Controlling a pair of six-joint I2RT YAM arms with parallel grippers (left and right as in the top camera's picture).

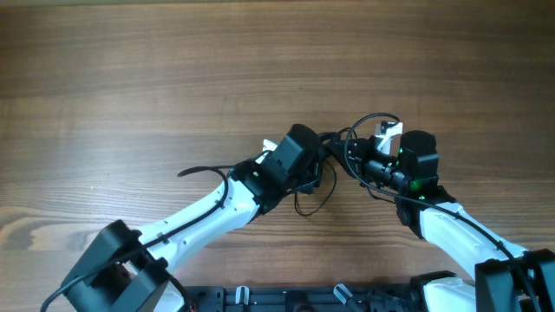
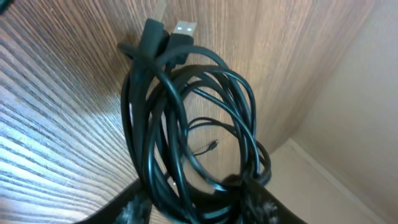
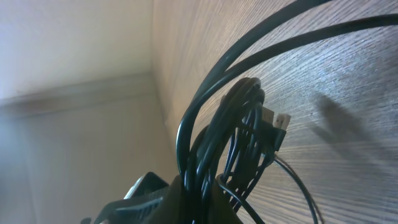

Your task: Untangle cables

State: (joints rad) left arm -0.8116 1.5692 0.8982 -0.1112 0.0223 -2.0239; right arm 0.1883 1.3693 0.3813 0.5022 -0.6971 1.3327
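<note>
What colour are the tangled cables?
Black cables, with silver plug ends; best seen in the left wrist view.

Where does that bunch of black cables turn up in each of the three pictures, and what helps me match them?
Overhead: the cable bundle lies just right of centre.
Left wrist: it fills the middle, top to bottom.
Right wrist: it sits at centre and runs to the bottom edge.
Shared landmark: the wooden table behind it in all three; the silver plug shows in both wrist views.
</note>
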